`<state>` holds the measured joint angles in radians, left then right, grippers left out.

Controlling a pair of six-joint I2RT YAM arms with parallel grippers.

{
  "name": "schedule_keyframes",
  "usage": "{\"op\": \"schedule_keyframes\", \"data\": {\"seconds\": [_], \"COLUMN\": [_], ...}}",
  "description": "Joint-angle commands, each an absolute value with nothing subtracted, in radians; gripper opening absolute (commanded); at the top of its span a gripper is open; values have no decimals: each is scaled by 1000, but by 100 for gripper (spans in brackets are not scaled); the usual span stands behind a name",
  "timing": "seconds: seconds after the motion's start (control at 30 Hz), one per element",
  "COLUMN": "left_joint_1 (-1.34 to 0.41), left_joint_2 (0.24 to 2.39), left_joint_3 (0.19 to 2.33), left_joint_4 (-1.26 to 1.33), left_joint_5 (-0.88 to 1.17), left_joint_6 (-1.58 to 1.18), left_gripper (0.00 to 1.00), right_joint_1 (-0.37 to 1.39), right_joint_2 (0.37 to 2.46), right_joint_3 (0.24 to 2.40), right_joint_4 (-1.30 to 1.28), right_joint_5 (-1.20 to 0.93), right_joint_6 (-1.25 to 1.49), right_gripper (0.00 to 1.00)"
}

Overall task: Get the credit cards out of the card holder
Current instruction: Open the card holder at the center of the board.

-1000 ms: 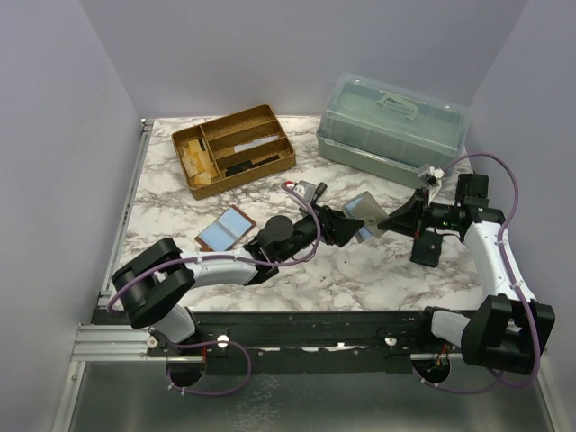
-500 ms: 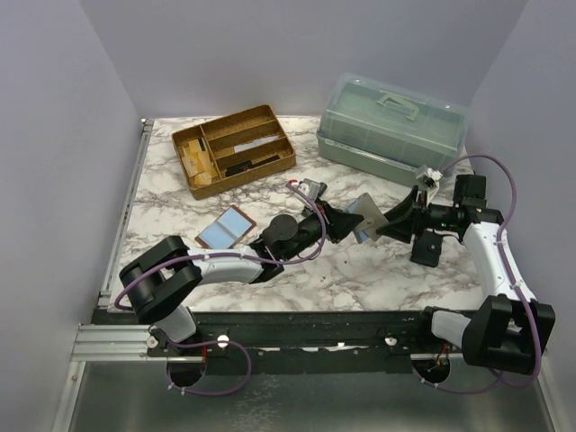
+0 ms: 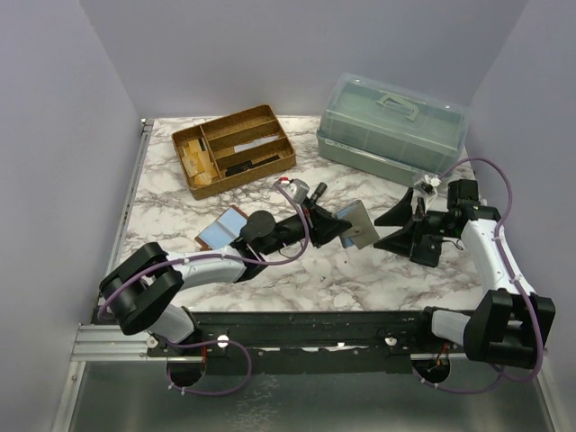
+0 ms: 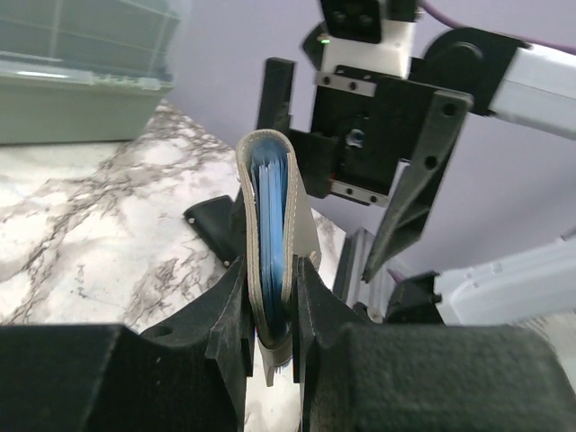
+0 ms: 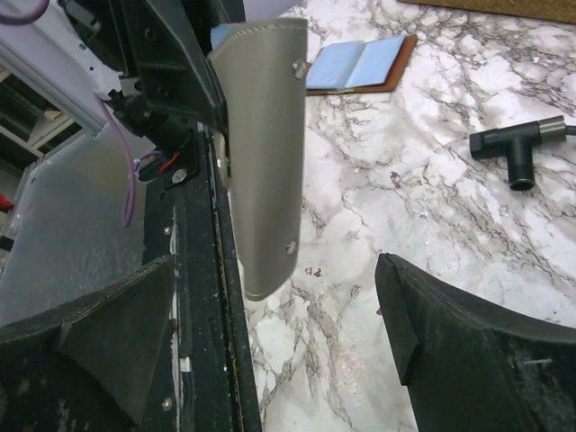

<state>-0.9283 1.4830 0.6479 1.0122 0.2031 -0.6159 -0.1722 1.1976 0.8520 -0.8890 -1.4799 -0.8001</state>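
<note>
A grey folded card holder point(image 3: 356, 224) is held upright above the table, with my left gripper point(image 3: 340, 225) shut on its left end. In the left wrist view the fingers point(image 4: 310, 297) clamp both flaps of the card holder point(image 4: 301, 207), and the blue edges of the credit cards point(image 4: 270, 211) show between them. My right gripper point(image 3: 389, 230) stands wide open just right of the holder, not touching it. From the right wrist, the card holder point(image 5: 261, 153) hangs ahead of the right gripper point(image 5: 274, 281), nearer the left finger.
A brown holder point(image 3: 225, 228) lies open on the marble, with light-blue cards point(image 5: 360, 63) in it. A wooden divided tray point(image 3: 234, 148) and a green lidded box point(image 3: 391, 126) stand at the back. A black T-shaped part point(image 5: 517, 148) lies on the table.
My right gripper has opened and let go of the grey holder. The left gripper has shut on the holder and carried it slightly left.
</note>
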Motion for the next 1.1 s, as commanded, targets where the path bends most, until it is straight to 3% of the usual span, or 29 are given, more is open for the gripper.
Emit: {"op": "schedule_keyframes", "data": {"seconds": [0.0,0.27,0.7,1.07], "left_joint_1": [-868,-816,-816,-826], "left_joint_2": [1438,1479,1521,1551], "left_joint_3": [668,741,793,823], "left_joint_4": [1087,1065,1056,1057], "left_joint_5": [495,741,738,743], "left_joint_6": [-591,-638,-623,-624], "left_gripper": [9,8,8,8], "right_joint_1": [-132,-62,-40,-26], "right_joint_2": [1206,1230,1226,1237], "right_joint_3": [880,906,882,881], "right_joint_4": [-995,-1156,-970,-931], "right_joint_5": [-1517,-1554,-1549,-1557], "right_joint_6": [-945,-1143,-889,-827], "right_gripper": [99,99,91,82]}}
